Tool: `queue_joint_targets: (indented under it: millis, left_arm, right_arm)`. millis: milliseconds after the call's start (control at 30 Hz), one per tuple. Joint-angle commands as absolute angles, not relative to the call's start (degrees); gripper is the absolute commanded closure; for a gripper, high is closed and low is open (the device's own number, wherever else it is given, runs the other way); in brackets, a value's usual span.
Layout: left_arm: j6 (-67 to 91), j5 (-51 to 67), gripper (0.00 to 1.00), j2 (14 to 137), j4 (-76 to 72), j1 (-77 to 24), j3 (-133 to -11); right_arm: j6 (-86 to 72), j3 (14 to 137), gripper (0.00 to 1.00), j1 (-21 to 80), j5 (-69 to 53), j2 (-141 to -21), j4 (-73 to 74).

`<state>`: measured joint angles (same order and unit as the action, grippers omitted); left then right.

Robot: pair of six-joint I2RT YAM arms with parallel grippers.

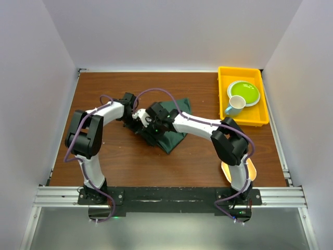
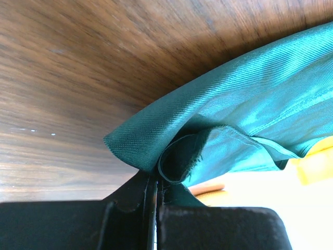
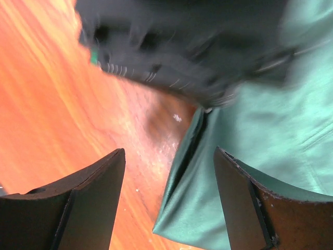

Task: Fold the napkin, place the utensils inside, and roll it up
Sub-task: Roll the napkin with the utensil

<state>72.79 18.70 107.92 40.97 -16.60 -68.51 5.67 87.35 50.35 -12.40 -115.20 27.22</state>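
1. Now your left pincer [image 2: 154, 185] pinches a fold of the dark green soft cloth napkin [image 2: 244, 99], just above its tips.
2. Your right pincer [image 3: 169, 203] gapes, napkin edge between its tips; close low, pull both evenly.

The left arm [image 1: 92, 162] and right arm [image 1: 196, 125] look pretty much identical: chunky white links, black joint housings, a loose purple cable [image 1: 156, 91] looping along each. The right tool [image 3: 169, 177] has fingers [image 3: 88, 200] like dark wedges, scuffed rusty-brown along the edges.
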Motion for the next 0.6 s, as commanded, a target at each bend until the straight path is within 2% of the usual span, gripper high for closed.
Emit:
queue_joint_targets:
  millis: [0, 167, 300, 367, 500, 533, 567]
  left_arm:
    - [71.9, 20.8, 1.00, 104.5, 41.8, -15.7, -68.0]
    - [71.9, 21.9, 1.00, 104.6, 41.6, -15.4, -67.7]
    - [72.0, 22.1, 1.00, 104.5, 41.5, -15.4, -67.9]
    - [72.1, 22.4, 1.00, 104.6, 41.4, -15.4, -67.9]
    - [72.2, 22.8, 1.00, 104.7, 41.3, -15.4, -67.9]
    - [72.2, 22.8, 1.00, 104.7, 41.2, -15.4, -67.9]
    - [72.2, 22.9, 1.00, 104.7, 41.3, -15.4, -67.9]
  right_arm:
    - [8.6, 83.2, 0.27, 52.5, -1.7, -111.0, 19.0]
    - [9.1, 81.2, 0.30, 54.7, 2.6, -110.8, 15.6]
    - [8.6, 79.7, 0.35, 55.5, 6.2, -111.0, 14.0]
    - [8.4, 79.4, 0.41, 55.7, 7.1, -111.1, 13.3]
    - [8.2, 78.9, 0.59, 55.8, 8.2, -111.5, 12.7]
    - [8.1, 78.8, 0.66, 55.8, 9.0, -111.6, 12.6]
    - [8.2, 78.7, 0.68, 55.8, 9.2, -111.5, 12.2]
